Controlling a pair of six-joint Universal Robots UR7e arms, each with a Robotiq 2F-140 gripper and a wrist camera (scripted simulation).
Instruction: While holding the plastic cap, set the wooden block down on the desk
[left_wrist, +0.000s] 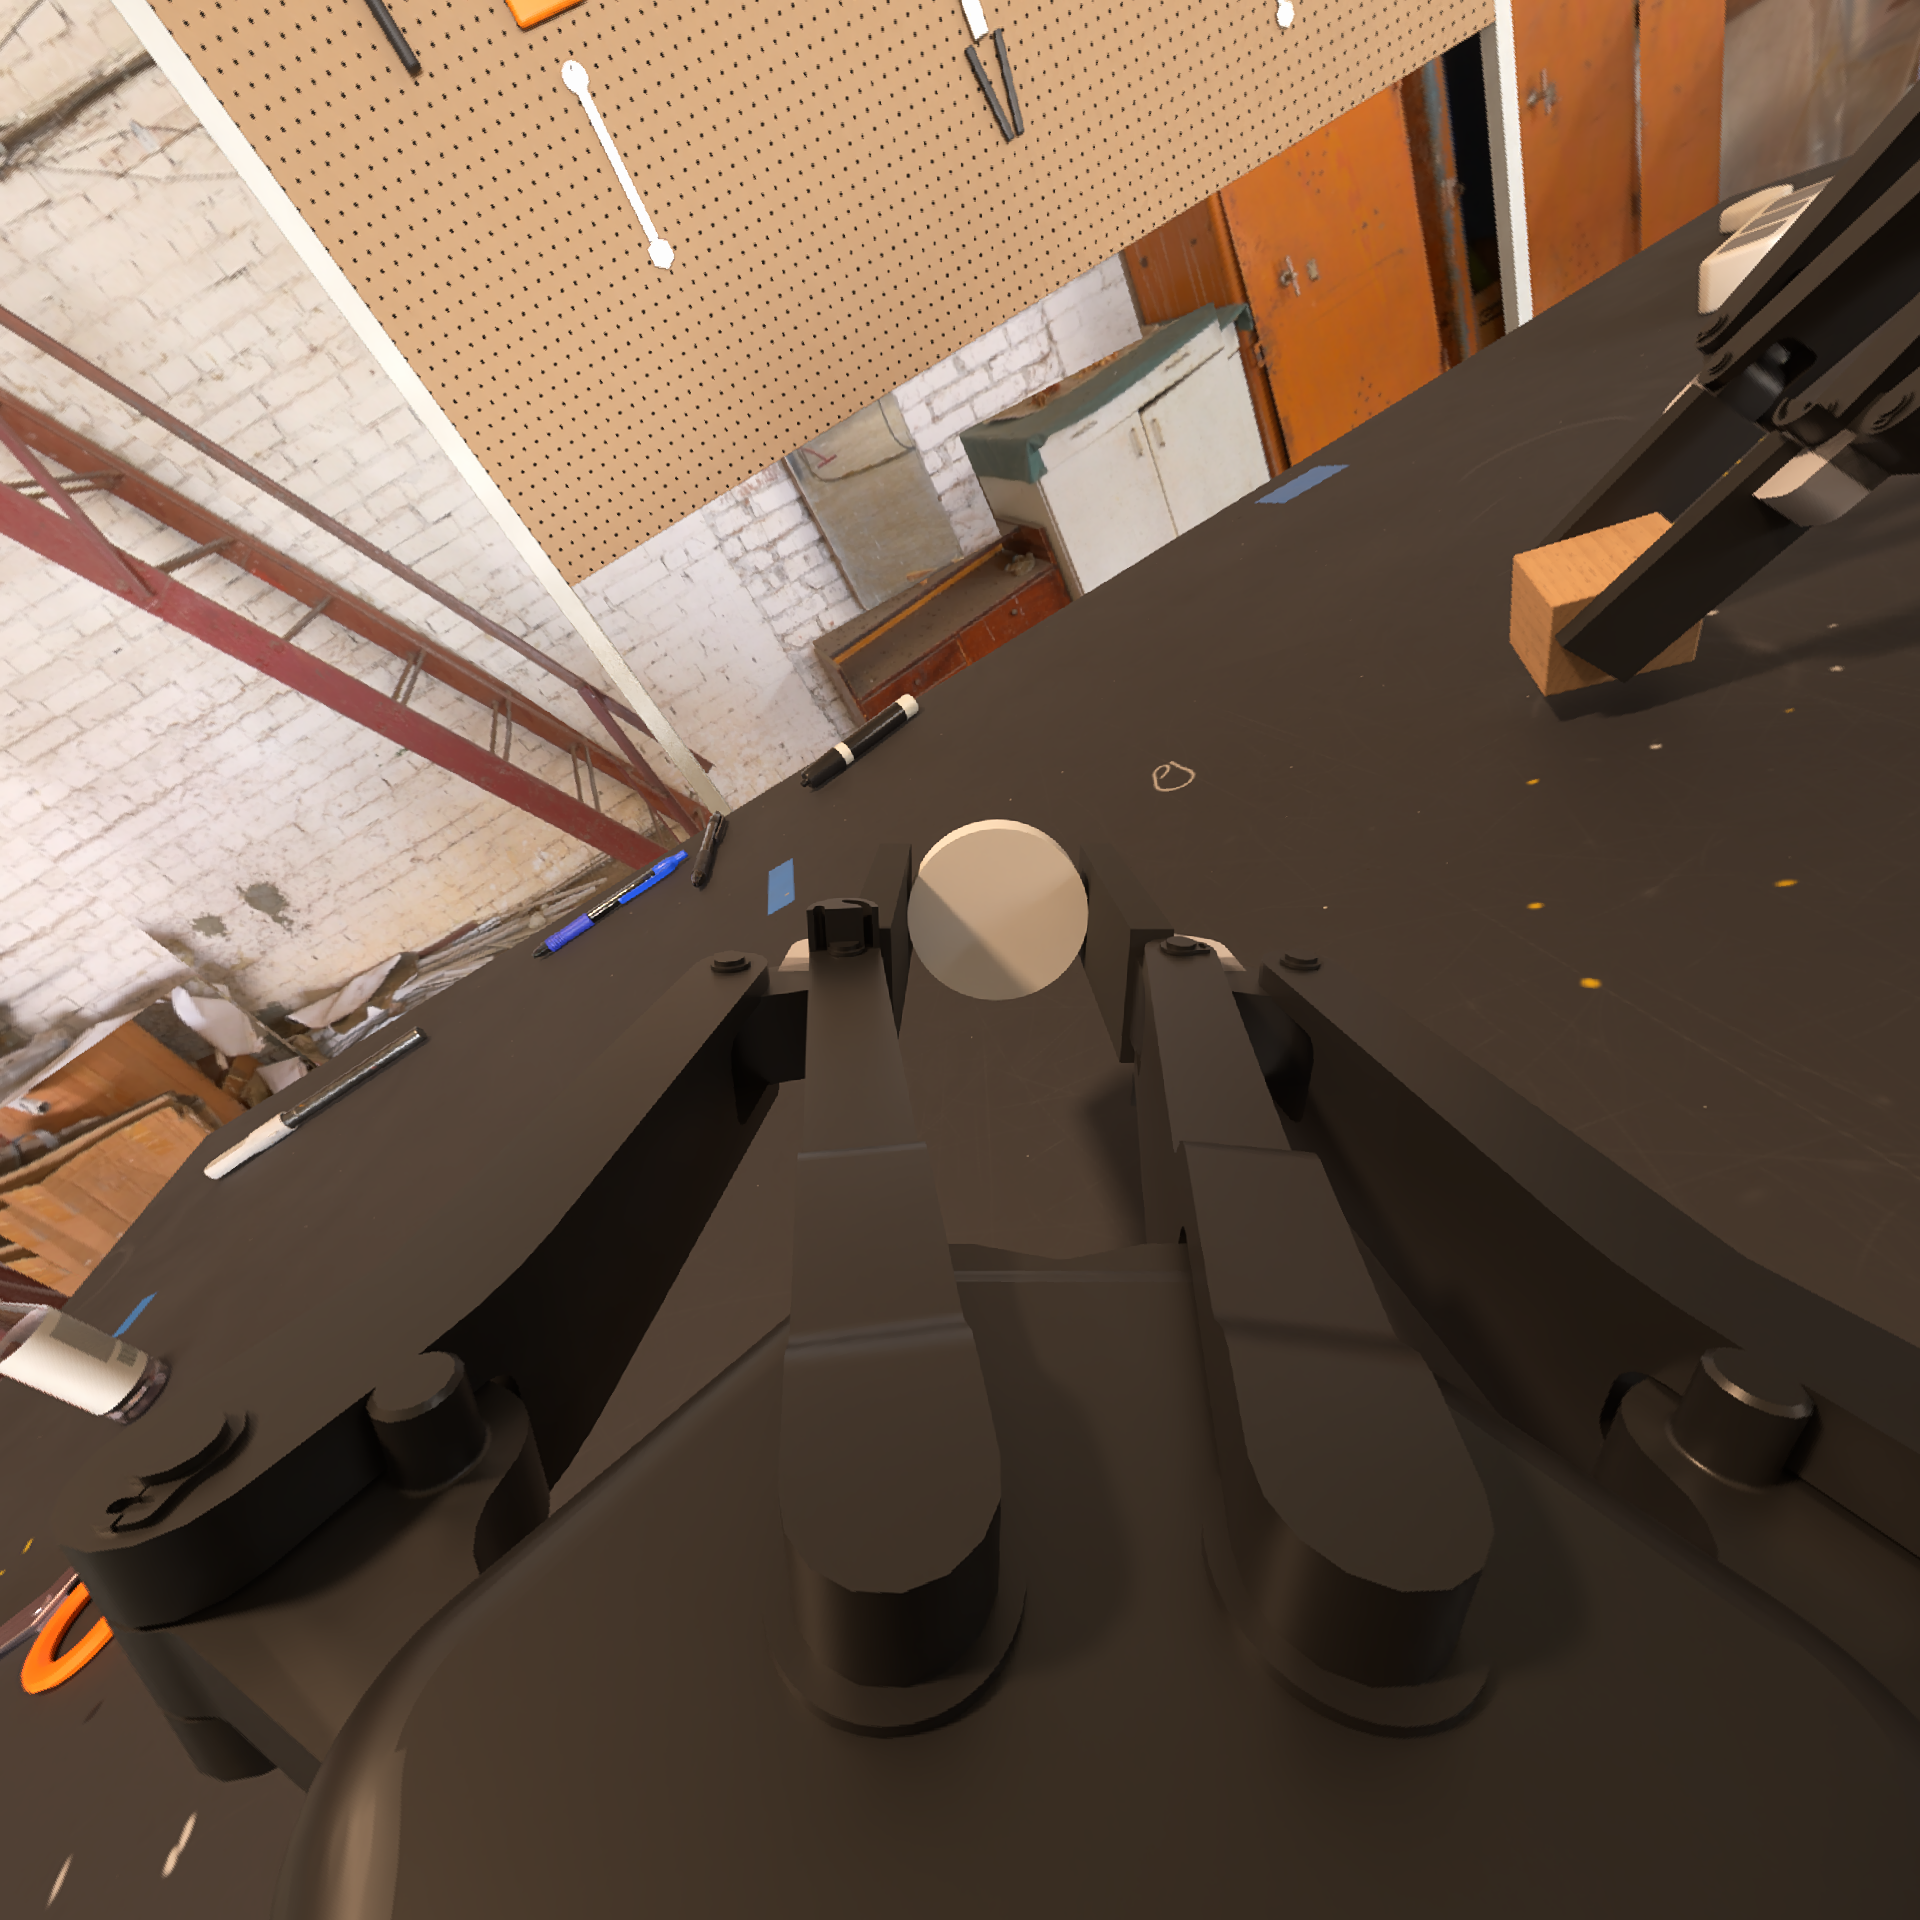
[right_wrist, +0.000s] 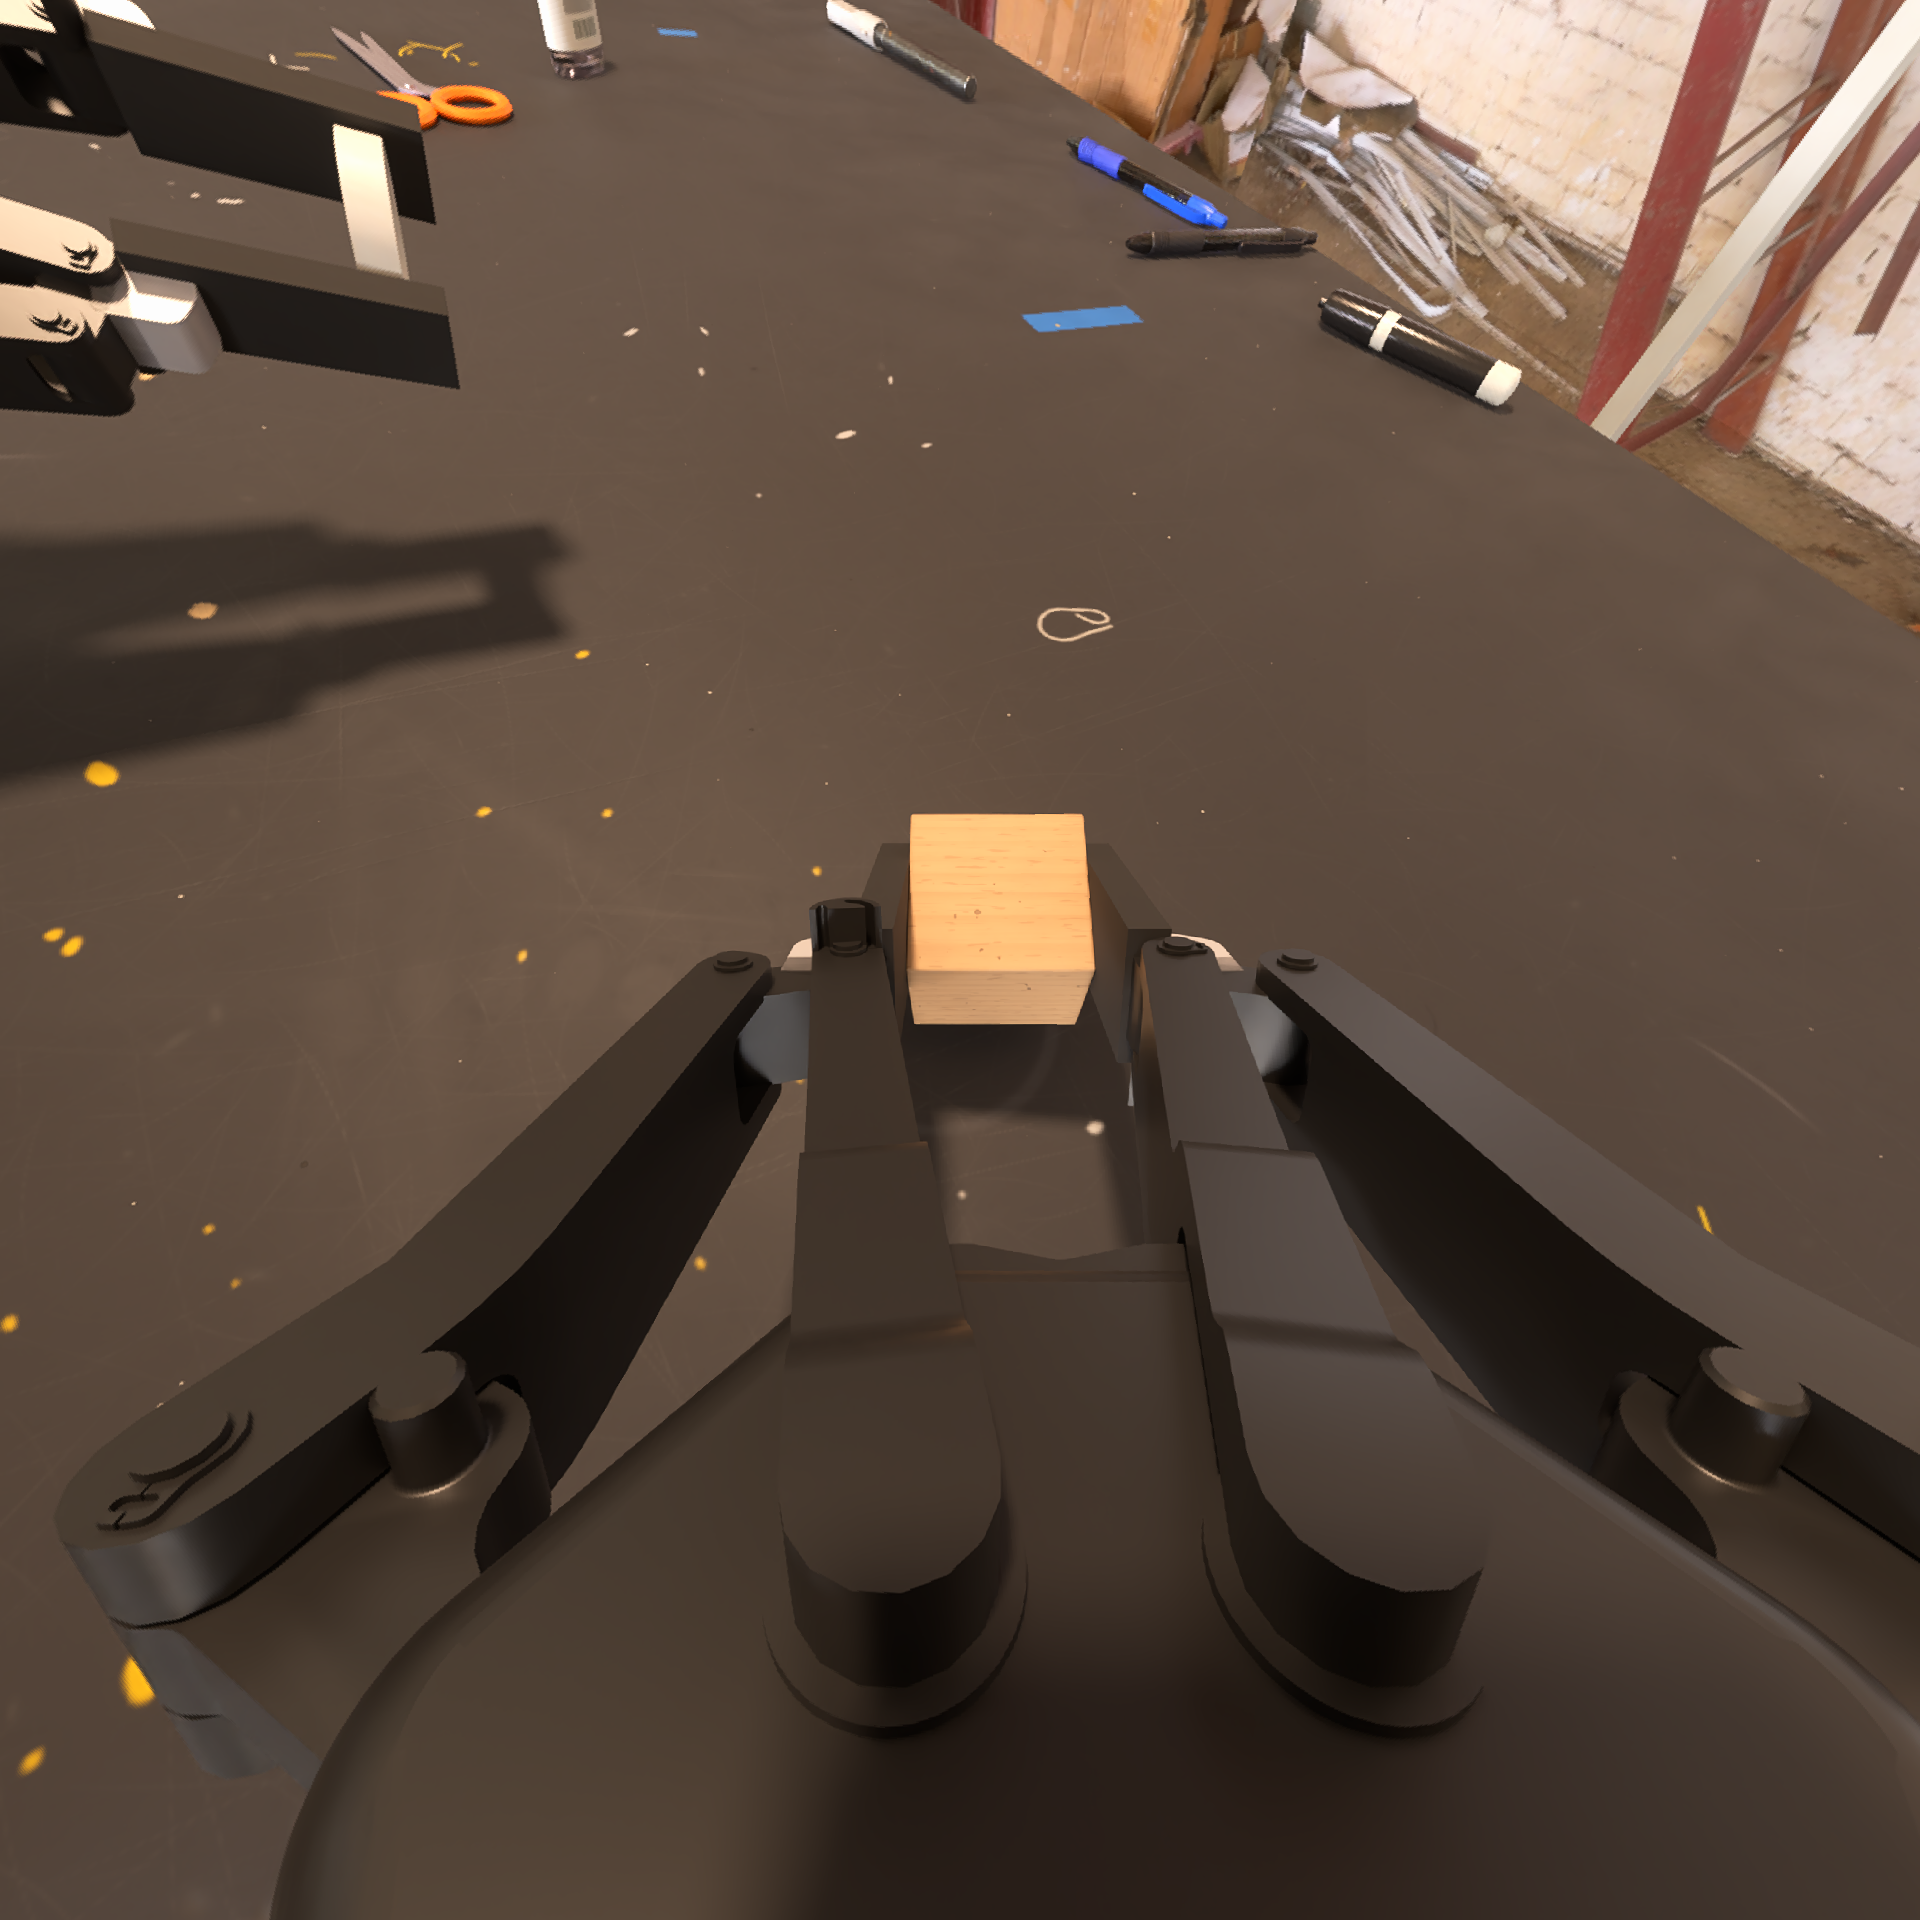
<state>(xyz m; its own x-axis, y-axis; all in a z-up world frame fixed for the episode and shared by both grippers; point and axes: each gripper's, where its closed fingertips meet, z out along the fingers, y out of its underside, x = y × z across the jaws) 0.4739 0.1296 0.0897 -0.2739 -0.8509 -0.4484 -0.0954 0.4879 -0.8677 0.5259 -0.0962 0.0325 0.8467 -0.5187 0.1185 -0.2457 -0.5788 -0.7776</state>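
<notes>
Left pincer (left_wrist: 997, 914): you see it closed narrow on the plastic cap (left_wrist: 997, 909), a pale disc held flat-face toward the camera, clear of the surface (left_wrist: 1351, 935).
Right pincer (right_wrist: 997, 925): closed on the wooden block (right_wrist: 997, 920), one finger pad on each side face.
Block position: between the right fingertips, at their far end; from the left wrist view the wooden block (left_wrist: 1590, 608) sits low, at or just above the surface, with its shadow directly beneath. Contact cannot be confirmed.
Key relation: the surface lies straight below the block, so your coming move is likely a short descent, then release.
Nearer arm: the right alone carries the block; the left is well apart.
Nearby: black marker (right_wrist: 1418, 348), blue tape patch (right_wrist: 1081, 318), both well apart.
</notes>
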